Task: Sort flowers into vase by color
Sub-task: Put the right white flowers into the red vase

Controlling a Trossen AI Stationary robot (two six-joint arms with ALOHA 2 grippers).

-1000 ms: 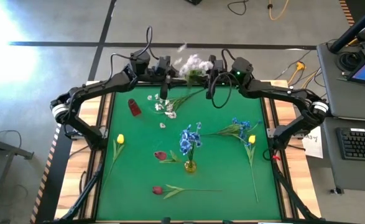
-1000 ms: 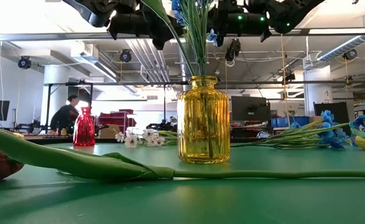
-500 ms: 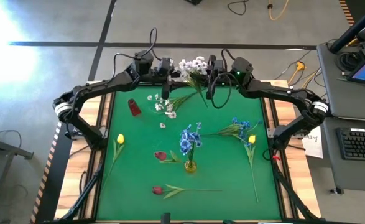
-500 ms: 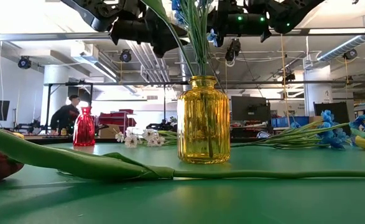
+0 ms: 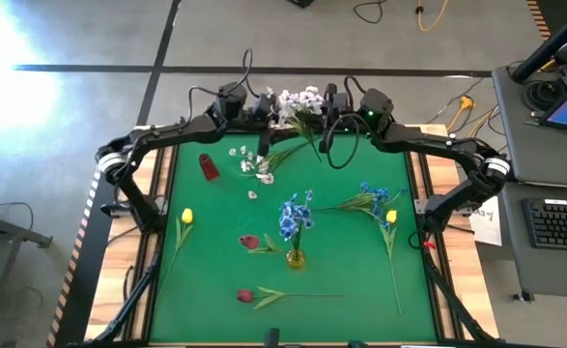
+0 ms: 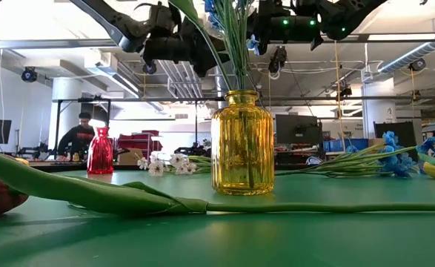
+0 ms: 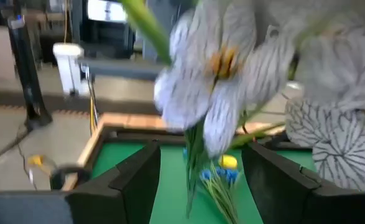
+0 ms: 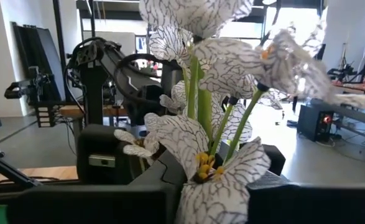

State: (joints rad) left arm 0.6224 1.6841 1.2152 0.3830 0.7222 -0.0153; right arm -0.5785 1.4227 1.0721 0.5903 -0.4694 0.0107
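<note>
A spray of white flowers (image 5: 297,100) hangs in the air over the table's far edge, with my right gripper (image 5: 322,113) shut on it from the right. My left gripper (image 5: 268,109) stands open just left of the spray. In the left wrist view the blossoms (image 7: 219,68) sit ahead of its spread fingers (image 7: 138,180), apart from them as far as I can see. A yellow vase (image 5: 295,258) near the table's middle holds blue flowers (image 5: 293,217). A red vase (image 5: 209,166) stands at the far left. My right gripper holds the white spray by its green stems (image 8: 198,106), close under the blossoms. A blossom (image 8: 213,180) hides the pinch itself. The fingers come level from the table's right side. The spray is lifted clear, with its stem end (image 5: 314,140) slanting down below the fingers.
On the green mat lie more white blossoms (image 5: 256,166), a blue bunch (image 5: 372,198), two yellow tulips (image 5: 186,217) (image 5: 391,217) and two red tulips (image 5: 249,242) (image 5: 244,295). A red tulip's stem (image 6: 91,194) runs across the low view before the yellow vase (image 6: 242,144).
My left gripper has moved a little down and toward the right gripper and the white spray. The spray was blurred a second ago and now hangs still in the right gripper. The right arm has kept its place.
</note>
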